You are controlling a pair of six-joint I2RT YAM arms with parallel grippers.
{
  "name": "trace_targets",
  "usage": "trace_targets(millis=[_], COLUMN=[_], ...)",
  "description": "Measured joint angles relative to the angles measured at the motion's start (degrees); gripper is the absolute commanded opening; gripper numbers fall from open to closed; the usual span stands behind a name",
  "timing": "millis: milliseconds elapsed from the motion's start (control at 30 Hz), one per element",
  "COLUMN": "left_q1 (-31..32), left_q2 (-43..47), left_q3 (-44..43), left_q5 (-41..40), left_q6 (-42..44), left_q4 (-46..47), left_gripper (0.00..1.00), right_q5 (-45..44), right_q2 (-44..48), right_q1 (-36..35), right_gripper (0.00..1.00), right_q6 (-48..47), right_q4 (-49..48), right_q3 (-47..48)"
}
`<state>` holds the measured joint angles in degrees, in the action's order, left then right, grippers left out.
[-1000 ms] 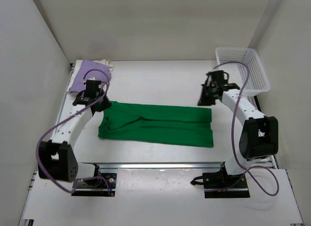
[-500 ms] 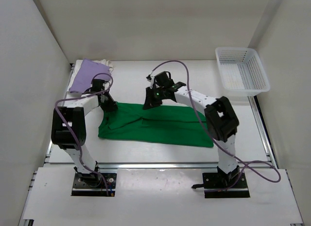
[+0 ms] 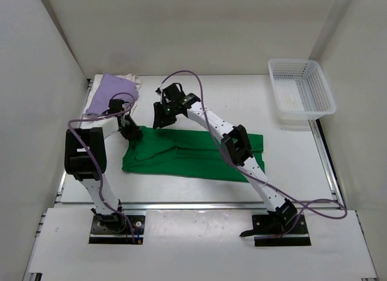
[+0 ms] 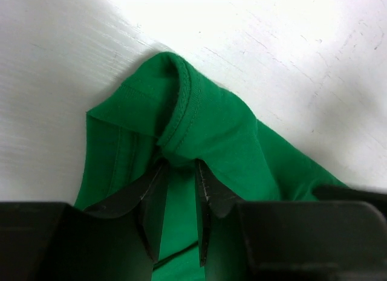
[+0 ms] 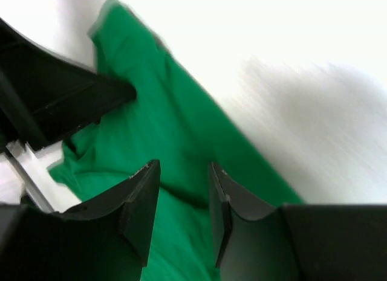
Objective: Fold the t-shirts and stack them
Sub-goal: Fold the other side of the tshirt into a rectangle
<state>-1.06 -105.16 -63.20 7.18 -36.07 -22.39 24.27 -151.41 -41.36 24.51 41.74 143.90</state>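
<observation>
Left wrist cam: left claw [image 4: 179, 165] status?
– Clenched on green shirt [image 4: 221, 130] corner; cloth runs long to its right. Right claw [image 5: 182, 166] open w/ shirt edge just under it, close beside left

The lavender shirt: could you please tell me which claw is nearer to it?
Left. The left claw grips the green shirt right beside the lavender shirt; the right claw hangs farther right.

Cream-white t-shirt [image 3: 136, 80]: mostly covered by lavender t-shirt [image 3: 107, 91], only an edge showing. Green t-shirt [image 5: 175, 136]: blurred in right wrist view, running off its lower edge.
</observation>
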Motion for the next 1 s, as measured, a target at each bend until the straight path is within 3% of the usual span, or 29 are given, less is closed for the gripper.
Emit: trace_targets(millis=[67,333,467,767,900,1000], left_q1=[-0.1,0.1,0.1,0.1,0.1,0.1], left_q2=[0.4,0.8,0.8,0.8,0.8,0.8], left_q3=[0.7,1.0,1.0,1.0,0.9,0.7], left_q5=[0.6,0.8,0.8,0.8,0.8,0.8], left_q6=[-0.1,0.1,0.1,0.5,0.5,0.6], left_q4=[0.5,0.3,0.3,0.3,0.2,-0.2], left_gripper=[0.36,0.35,0.36,0.35,0.36,0.39], right_q5=[0.1,-4.7,-6.3,-3.8,-4.5,-7.3], right_q2=[-5.1,-6.8,-5.0,-3.8,-3.6,1.2], right_q1=[-0.3,-1.7,-1.2,2.4,1.4,1.2], right_gripper=[0.34,0.39,0.44,0.37,0.29,0.30], right_q6=[-0.4,-2.9,-3.7,-4.0,-4.4,-4.7], right_q4=[2.1,16.6,18.2,20.5,23.3,28.3], right_q3=[8.8,14.9,15.1,16.3,16.3,10.7])
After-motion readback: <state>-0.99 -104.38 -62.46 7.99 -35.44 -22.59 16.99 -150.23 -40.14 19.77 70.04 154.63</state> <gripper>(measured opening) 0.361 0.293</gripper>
